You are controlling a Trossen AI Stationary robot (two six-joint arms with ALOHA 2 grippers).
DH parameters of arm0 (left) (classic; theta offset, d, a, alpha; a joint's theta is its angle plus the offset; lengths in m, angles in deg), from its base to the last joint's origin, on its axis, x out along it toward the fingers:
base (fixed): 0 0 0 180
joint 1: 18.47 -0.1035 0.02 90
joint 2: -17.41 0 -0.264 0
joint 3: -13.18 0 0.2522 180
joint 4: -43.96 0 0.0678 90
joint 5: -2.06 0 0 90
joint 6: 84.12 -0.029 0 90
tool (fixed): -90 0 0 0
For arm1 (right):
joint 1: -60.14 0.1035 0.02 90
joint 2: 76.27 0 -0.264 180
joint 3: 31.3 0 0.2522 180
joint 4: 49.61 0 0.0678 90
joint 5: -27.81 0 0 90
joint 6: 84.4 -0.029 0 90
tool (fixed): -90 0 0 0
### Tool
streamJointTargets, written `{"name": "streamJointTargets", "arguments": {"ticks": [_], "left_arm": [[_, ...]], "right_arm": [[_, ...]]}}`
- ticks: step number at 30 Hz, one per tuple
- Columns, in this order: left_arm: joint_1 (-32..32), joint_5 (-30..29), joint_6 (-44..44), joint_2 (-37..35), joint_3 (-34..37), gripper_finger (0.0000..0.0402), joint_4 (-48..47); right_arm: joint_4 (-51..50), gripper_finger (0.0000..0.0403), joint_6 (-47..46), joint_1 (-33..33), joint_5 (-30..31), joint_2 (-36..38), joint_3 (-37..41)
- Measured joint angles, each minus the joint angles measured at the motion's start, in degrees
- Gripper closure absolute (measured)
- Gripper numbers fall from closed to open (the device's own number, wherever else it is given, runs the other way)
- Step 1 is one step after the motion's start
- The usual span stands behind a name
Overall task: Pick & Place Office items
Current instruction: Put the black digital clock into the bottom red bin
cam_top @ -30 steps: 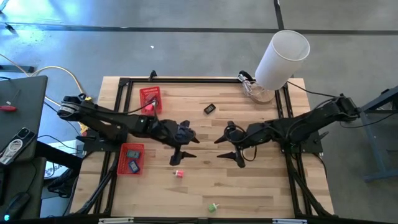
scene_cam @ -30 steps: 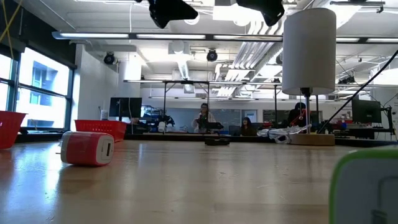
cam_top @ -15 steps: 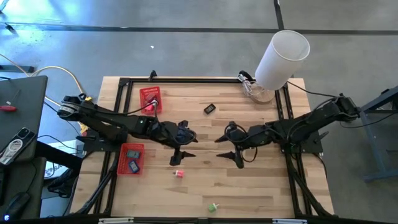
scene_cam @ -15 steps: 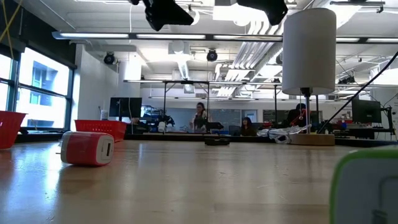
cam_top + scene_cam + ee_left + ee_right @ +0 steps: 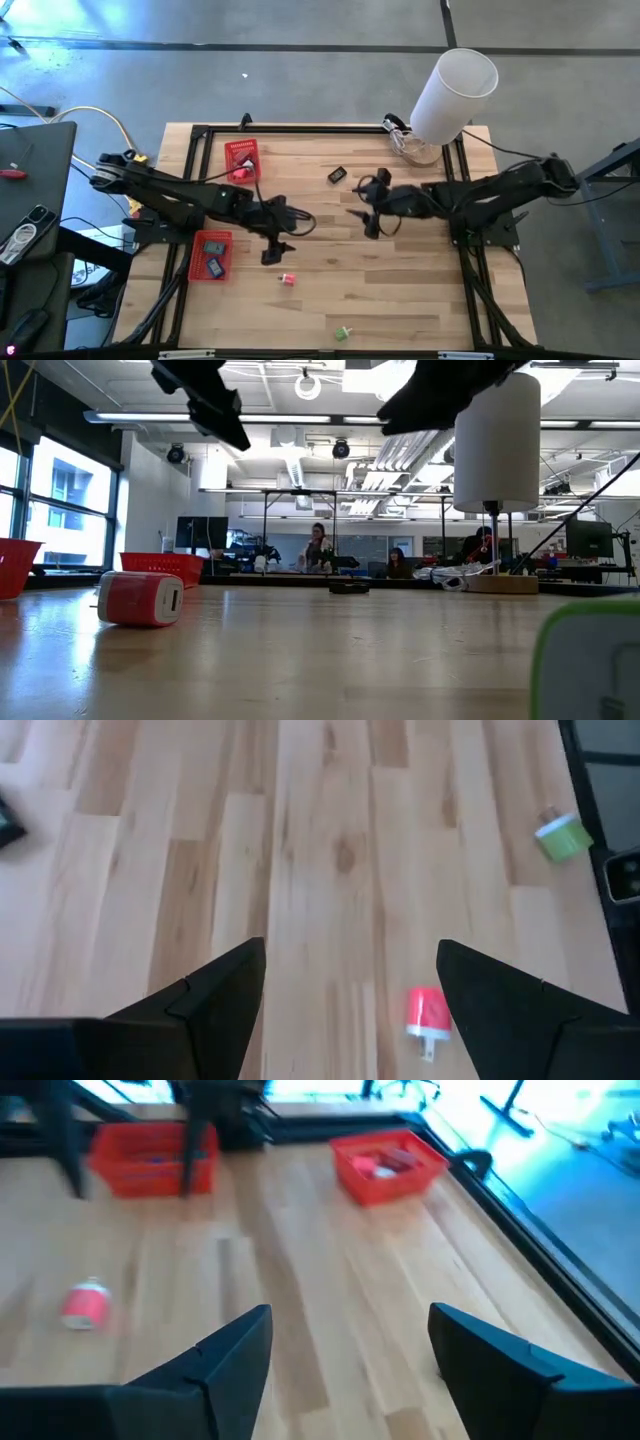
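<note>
On wooden table (image 5: 420, 290): red piece (image 5: 288, 279), green piece (image 5: 342, 332) | left gripper (image 5: 273, 247), right gripper (image 5: 372, 216): spread, empty | office behind

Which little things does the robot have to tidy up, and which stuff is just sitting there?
To tidy: red piece, green piece, black piece.
Just there: two red baskets, big white cylinder, cables beside it.

one camera looks straight down on my table (image 5: 400, 290); another sits low at its surface; my wrist cameras both face the wood.
</note>
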Motion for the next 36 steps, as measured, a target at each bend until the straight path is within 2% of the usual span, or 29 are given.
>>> {"name": "streamJointTargets", "arguments": {"ticks": [5,11,17,25,31,36], "left_arm": [[0.0,-1.5,0.3,-0.7,0.0,0.0114,-0.9],[-0.1,-1.7,0.4,-1.1,0.0,0.0114,-2.2],[-0.1,-1.7,0.4,-1.1,0.0,0.0114,-2.7],[-0.1,-2.0,0.3,-1.1,0.0,0.0114,-4.8],[-0.1,-2.0,-1.1,-1.1,0.0,0.0114,-5.1],[-0.1,-2.0,-1.1,-1.1,0.0,0.0114,-5.6]], "right_arm": [[-1.5,0.0146,-4.1,-10.2,-6.3,-1.8,-0.1],[-0.5,0.0147,8.7,-17.7,-14.9,-7.0,-0.1],[-1.6,0.0147,6.9,-25.6,-17.2,-13.8,-2.0],[-2.5,0.0147,9.5,-29.8,-21.9,-21.7,-2.3],[-2.5,0.0147,16.8,-31.5,-21.9,-26.7,-2.3],[-2.4,0.0147,19.2,-32.6,-21.6,-27.5,-2.4]]}}
